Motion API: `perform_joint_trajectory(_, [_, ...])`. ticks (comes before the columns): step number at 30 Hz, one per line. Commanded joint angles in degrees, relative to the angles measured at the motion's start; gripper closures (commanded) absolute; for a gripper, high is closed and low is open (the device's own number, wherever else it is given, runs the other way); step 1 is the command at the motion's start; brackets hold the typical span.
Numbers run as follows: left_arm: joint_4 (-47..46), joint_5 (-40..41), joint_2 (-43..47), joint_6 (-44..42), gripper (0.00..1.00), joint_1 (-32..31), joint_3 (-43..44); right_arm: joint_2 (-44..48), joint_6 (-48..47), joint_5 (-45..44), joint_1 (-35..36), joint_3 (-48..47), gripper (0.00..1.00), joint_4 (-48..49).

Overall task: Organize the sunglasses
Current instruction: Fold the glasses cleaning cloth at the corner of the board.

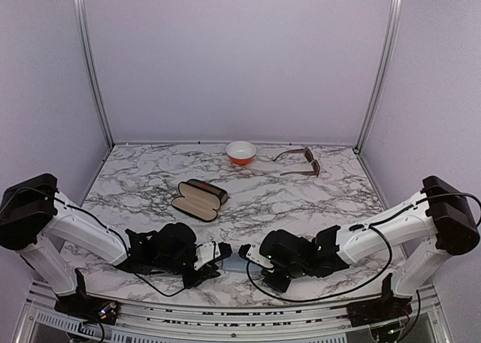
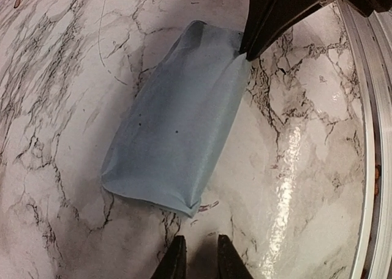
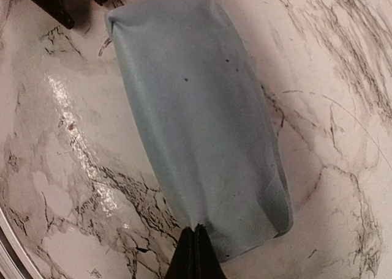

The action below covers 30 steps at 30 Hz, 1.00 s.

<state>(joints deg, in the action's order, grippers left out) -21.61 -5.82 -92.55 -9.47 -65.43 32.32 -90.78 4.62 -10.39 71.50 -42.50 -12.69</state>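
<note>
The left gripper [image 2: 200, 245] is released, so the right gripper [image 3: 195, 242], pinching the folded pale-blue cloth [image 3: 202, 120] near the surface's [image 3: 73, 169] front edge, may drag it open.

No legible text, label, brand, number or sign in any view; red mark [image 1: 204, 183] on open glasses case [image 1: 199, 200] lid, too small to read.

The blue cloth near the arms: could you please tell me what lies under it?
Only the marble table shows around the blue cloth. The cloth is opaque, so anything beneath it is hidden. The right end effector is shut on its edge.
</note>
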Motion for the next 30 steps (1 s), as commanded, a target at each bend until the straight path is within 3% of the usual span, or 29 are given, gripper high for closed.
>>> perform_joint_trajectory(1, [-1.92, -1.16, -2.61, 0.03, 0.81, -0.05, 0.22, 0.80, 1.15, 0.42, 0.55, -0.76, 1.00, -1.00])
perform_joint_trajectory(10, [-5.08, -0.84, -5.52, -0.20, 0.84, -0.05, 1.04, 0.85, 1.20, 0.38, 0.52, -0.33, 1.00, -0.54])
perform_joint_trajectory(11, [-5.17, -0.90, -5.62, -0.20, 0.86, -0.05, 1.10, 0.87, 1.32, 0.33, 0.49, -0.24, 1.00, -0.50])
perform_joint_trajectory(13, [-5.20, -0.90, -5.88, -0.32, 1.00, -0.08, 0.95, 0.66, 1.37, 0.33, 0.55, -0.20, 1.00, -0.37])
perform_joint_trajectory(30, [-1.74, 1.99, -1.76, -3.94, 1.00, -0.05, -1.38, 2.59, 2.33, -0.51, 0.59, 0.16, 1.00, -2.79])
